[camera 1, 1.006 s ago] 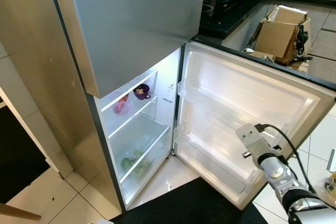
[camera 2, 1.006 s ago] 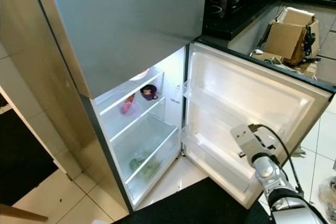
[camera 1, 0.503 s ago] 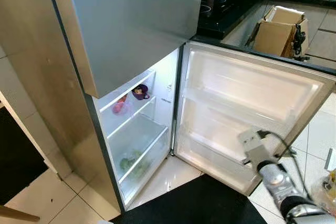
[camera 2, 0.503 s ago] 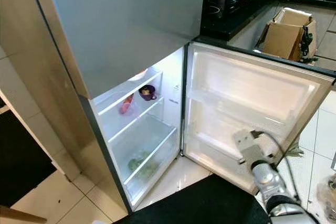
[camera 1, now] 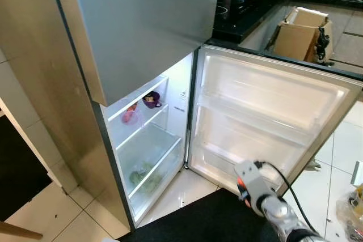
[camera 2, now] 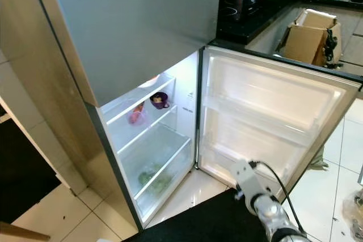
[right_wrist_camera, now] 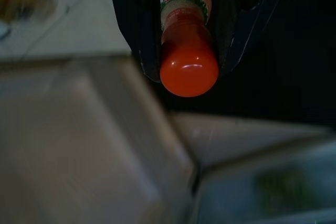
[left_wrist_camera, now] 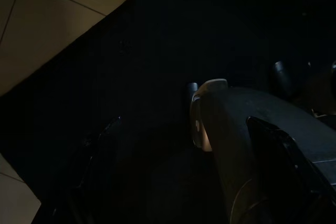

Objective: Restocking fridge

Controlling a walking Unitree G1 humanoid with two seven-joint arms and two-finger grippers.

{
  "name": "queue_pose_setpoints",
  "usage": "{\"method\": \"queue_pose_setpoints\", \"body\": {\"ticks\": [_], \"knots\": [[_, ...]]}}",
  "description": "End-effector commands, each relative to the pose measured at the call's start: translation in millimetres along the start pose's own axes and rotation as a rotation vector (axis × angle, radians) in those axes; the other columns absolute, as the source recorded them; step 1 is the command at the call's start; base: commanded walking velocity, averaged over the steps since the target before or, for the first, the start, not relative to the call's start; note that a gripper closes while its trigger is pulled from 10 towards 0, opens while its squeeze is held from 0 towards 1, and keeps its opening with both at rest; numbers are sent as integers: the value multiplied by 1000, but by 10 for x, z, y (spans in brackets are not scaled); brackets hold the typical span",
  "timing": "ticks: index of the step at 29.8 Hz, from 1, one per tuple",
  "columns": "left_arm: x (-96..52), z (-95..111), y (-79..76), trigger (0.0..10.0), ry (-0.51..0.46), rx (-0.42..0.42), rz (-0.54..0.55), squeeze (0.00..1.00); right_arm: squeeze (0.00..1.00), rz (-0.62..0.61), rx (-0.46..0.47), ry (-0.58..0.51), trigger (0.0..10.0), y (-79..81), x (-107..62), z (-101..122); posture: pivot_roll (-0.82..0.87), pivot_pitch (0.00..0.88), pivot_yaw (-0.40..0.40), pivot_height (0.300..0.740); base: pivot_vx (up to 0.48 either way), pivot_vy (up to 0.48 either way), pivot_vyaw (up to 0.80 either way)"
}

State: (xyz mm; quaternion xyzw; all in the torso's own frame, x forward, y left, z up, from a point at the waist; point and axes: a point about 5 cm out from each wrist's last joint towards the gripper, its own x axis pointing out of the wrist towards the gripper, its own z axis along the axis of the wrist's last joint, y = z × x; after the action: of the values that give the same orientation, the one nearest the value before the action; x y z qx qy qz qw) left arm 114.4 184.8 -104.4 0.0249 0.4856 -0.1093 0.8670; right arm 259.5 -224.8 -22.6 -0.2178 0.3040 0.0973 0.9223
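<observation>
We are holding an orange-capped sauce bottle (right_wrist_camera: pixel 188 51) clamped between the black fingers (right_wrist_camera: pixel 137 30) of our right gripper (right_wrist_camera: pixel 189 35), low and near the open fridge door (camera 1: pixel 266 117), right of the lit fridge (camera 1: pixel 148 140) shelves. Our left gripper's opening is too dark to judge.

A cardboard box (camera 1: pixel 299 33) sits beside the black countertop (camera 1: pixel 244 15).

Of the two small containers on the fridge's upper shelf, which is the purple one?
The purple cup, the one with a side handle, sitting nearer the door hinge. The pink container beside it sits nearer the shelf's front edge.
</observation>
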Motion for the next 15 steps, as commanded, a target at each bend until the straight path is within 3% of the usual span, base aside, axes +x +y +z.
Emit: {"method": "queue_pose_setpoints", "body": {"ticks": [1,4,8,15], "knots": [[-3,-42,-21,10000,17,-19,5,0,0,-10,19,35,10000,-2,-16,-70,-47,0,-21,740,0,0,0],[2,-29,-30,10000,9,-15,6,0,0,-5,47,101,10000,32,-77,-257,-47,0,-21,740,0,0,0],[7,-19,-48,10000,7,0,-15,0,0,-28,105,154,10000,8,-143,-415,-50,0,-19,740,0,0,-800],[6,-26,-50,10000,16,4,-24,0,0,-36,109,162,10000,-17,-147,-422,-52,0,-18,740,0,0,-800]]}}
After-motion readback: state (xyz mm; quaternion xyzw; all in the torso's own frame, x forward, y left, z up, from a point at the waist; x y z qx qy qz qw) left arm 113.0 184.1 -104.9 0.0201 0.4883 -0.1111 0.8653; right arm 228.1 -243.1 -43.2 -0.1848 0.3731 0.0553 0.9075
